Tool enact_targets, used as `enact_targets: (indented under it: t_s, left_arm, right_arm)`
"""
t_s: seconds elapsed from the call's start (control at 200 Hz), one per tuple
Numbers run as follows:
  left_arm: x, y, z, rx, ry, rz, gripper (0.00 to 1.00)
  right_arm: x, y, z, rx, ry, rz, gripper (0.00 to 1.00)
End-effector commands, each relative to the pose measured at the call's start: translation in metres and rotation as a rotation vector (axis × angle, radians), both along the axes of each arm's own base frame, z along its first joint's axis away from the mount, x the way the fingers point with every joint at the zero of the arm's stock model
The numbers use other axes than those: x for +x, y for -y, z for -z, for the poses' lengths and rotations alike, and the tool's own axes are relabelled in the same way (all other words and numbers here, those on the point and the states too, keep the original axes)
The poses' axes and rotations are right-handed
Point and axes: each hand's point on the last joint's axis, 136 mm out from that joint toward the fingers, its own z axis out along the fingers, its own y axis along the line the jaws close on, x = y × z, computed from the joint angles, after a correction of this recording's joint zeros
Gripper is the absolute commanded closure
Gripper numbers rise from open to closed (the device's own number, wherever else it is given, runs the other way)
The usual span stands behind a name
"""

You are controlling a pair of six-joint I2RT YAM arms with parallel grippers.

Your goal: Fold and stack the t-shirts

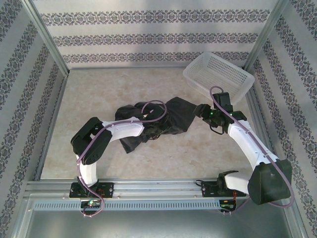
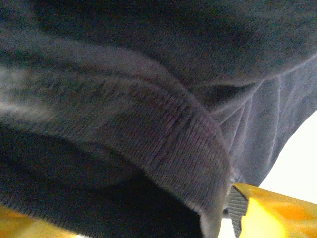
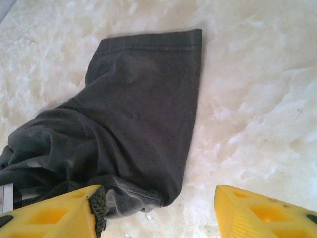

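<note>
Standing with its yellow fingers wide apart, your right gripper [image 3: 159, 210] hovers at the edge of the crumpled dark charcoal-grey cloth t-shirt [image 3: 143, 114] mid-table. Your left gripper [image 2: 148, 220] is buried in its folds; it is still open; whether it is closing cannot be told.

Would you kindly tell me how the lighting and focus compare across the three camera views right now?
Top external: even light, sharp, though the t-shirt is a near-black mass with little fold detail. Left wrist: the t-shirt sits so close that its left part blurs, and the table at the right edge is blown out white. Right wrist: t-shirt sharp, pale table glary.
</note>
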Motion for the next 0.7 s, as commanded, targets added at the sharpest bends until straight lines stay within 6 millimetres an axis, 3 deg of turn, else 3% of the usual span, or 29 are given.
enact_targets:
  t_s: [0.0,0.065,0.11,0.31,0.495,0.55,0.63,0.695]
  left_arm:
    - [0.017,0.009,-0.009,-0.052,0.012,-0.123,0.42]
    - [0.012,-0.004,-0.004,-0.027,-0.015,-0.156,0.84]
    - [0.003,-0.018,-0.004,-0.002,-0.03,-0.178,1.0]
    - [-0.049,-0.095,-0.02,0.037,-0.021,-0.232,1.0]
    - [-0.114,-0.19,-0.016,0.112,-0.01,-0.355,1.0]
    - [-0.123,-0.208,-0.016,0.088,0.019,-0.397,0.88]
    - [-0.134,-0.232,-0.019,0.063,0.052,-0.484,0.63]
    - [-0.142,-0.256,-0.027,0.088,0.081,-0.561,0.54]
  right_arm:
    - [-0.007,0.001,0.004,0.015,-0.012,-0.001,0.39]
    - [-0.008,0.001,0.006,0.014,-0.017,-0.001,0.39]
    - [-0.008,0.001,0.006,0.014,-0.016,-0.003,0.4]
    - [-0.006,-0.007,0.009,0.003,-0.02,-0.033,0.4]
    - [-0.008,-0.026,0.027,-0.004,-0.083,-0.085,0.41]
    - [-0.009,-0.034,0.035,-0.004,-0.107,-0.102,0.41]
    - [-0.011,-0.052,0.045,0.001,-0.138,-0.142,0.41]
    - [-0.013,-0.064,0.053,0.005,-0.164,-0.173,0.41]
